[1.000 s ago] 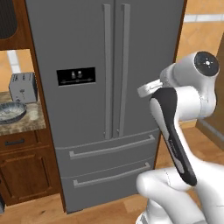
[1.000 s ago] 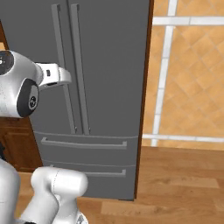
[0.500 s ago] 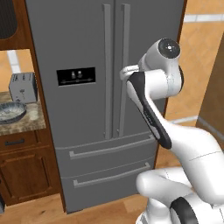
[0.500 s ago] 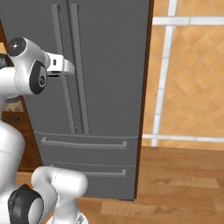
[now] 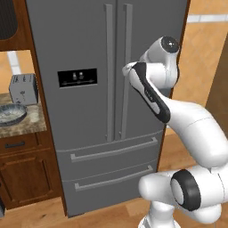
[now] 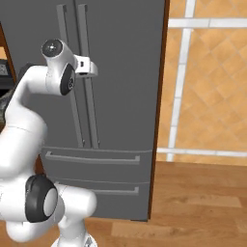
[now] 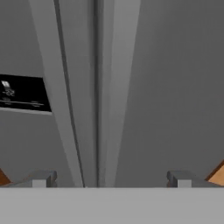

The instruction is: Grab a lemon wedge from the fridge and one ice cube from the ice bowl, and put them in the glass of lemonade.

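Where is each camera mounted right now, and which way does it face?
Left base view: behind the arm's left, facing the tall grey steel French-door fridge, silver toaster and grey-blue ice bowl; arm rises lower right.
Right base view: behind its right, same fridge plus tiled wall; arm lower left.
Hand view: on the open hand, facing the door handles.
All share the fridge's paired handles.

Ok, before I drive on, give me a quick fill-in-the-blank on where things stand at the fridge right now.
1. Both doors of the fridge are ____.
2. The gripper has its fingers spread ____ and holds nothing.
3. In the hand view the gripper faces the fridge's two long vertical ____.
4. The ice bowl sits on the counter in front of the ____.

Missing words: closed; open; handles; toaster
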